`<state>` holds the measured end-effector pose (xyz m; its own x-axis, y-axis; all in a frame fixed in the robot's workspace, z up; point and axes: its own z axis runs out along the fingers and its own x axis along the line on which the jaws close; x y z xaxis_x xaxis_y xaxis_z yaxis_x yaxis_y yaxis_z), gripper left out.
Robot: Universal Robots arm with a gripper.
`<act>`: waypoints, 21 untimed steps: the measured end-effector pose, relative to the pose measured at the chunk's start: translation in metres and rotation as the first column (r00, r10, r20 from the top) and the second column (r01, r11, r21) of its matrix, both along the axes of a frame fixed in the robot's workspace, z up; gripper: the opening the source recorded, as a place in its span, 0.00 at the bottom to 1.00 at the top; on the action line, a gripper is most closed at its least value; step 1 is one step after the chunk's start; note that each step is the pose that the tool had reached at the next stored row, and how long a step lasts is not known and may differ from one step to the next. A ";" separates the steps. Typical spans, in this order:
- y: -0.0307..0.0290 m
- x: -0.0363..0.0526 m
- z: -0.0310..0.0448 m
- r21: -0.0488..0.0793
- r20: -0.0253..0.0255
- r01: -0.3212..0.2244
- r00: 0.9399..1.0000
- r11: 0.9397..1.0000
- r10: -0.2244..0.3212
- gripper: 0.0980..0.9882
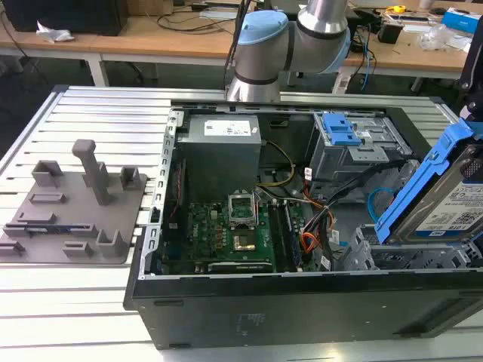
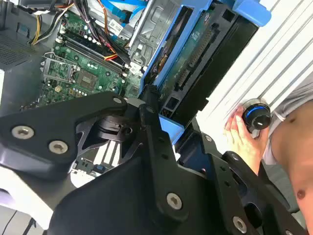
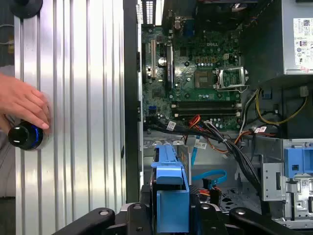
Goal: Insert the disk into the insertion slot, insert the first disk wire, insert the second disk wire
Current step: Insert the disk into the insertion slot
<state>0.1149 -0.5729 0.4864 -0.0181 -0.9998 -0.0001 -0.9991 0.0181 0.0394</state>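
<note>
In the exterior view the disk (image 1: 445,197) hangs tilted above the insertion slot (image 1: 392,256) at the right edge of the open case (image 1: 264,317), white label (image 1: 462,207) facing the camera, not seated. In the second wrist view the pincer (image 2: 171,129) pinches the disk by its blue frame; a hand (image 2: 242,139) touches a knob (image 2: 257,116) on the bench (image 2: 274,58). In the first wrist view the second disk wire (image 3: 210,175) loops just beside the held disk.

White labels sit on the disk (image 1: 447,205) and the power supply (image 1: 223,143); their print is unreadable.
</note>
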 end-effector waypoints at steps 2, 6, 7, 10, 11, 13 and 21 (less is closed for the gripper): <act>0.0000 0.0000 0.0000 0.000 0.000 0.000 1.000 1.000 0.000 0.30; 0.0000 0.0000 0.0000 0.000 0.000 0.000 1.000 1.000 0.000 0.30; 0.0000 0.0000 0.0000 0.000 0.000 0.000 1.000 1.000 0.000 0.30; 0.0000 0.0000 0.0000 0.000 0.000 0.000 1.000 1.000 0.000 0.30; 0.0000 0.0000 0.0000 0.000 0.000 0.000 1.000 1.000 0.000 0.30; 0.0000 0.0000 0.0000 0.000 0.000 0.000 1.000 1.000 0.000 0.30; -0.0009 0.0000 0.0000 0.049 0.001 -0.001 1.000 0.999 0.001 0.30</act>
